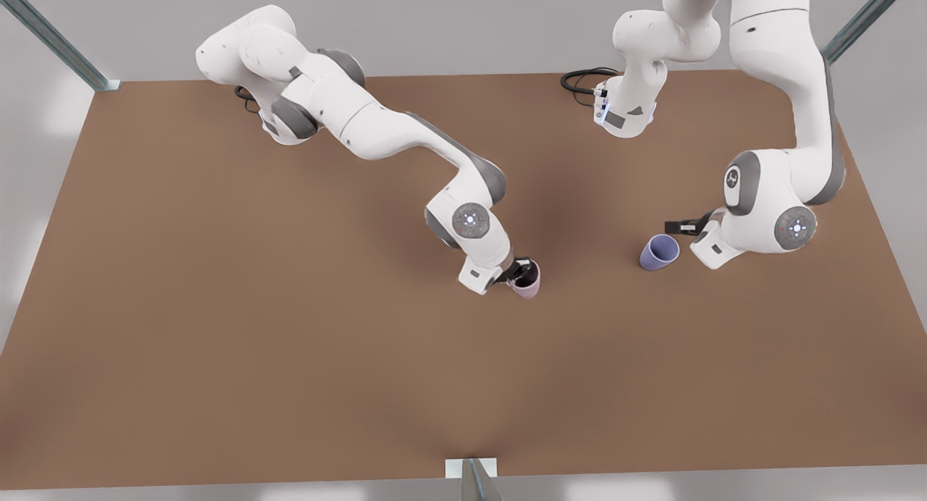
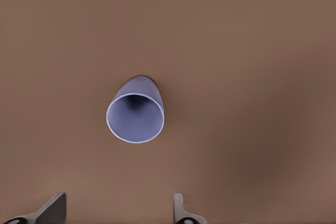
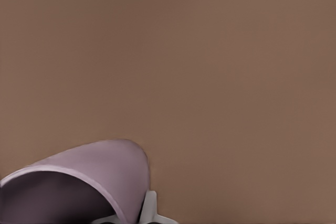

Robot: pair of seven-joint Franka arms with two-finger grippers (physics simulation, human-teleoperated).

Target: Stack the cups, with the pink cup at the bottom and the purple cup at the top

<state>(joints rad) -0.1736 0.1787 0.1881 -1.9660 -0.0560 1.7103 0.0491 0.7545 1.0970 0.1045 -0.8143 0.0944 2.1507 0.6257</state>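
The pink cup [image 1: 529,284] is near the table's middle, its dark plum inside facing up. My right gripper [image 1: 518,271] is shut on its rim, one finger inside and one outside; the right wrist view shows the pink cup [image 3: 89,167] close up, with the right gripper [image 3: 126,216] pinching its wall. The purple cup [image 1: 657,253] stands apart toward the front view's right, mouth up. My left gripper [image 1: 685,227] hovers beside and above it, open. In the left wrist view the purple cup [image 2: 135,115] sits ahead of the left gripper [image 2: 118,211], beyond its spread fingertips [image 2: 52,208].
The brown table [image 1: 217,342] stretches wide around both cups. Metal frame posts [image 1: 474,479] stand at the near edge and at the far corners. Black cables [image 1: 583,80] lie by an arm base at the far edge.
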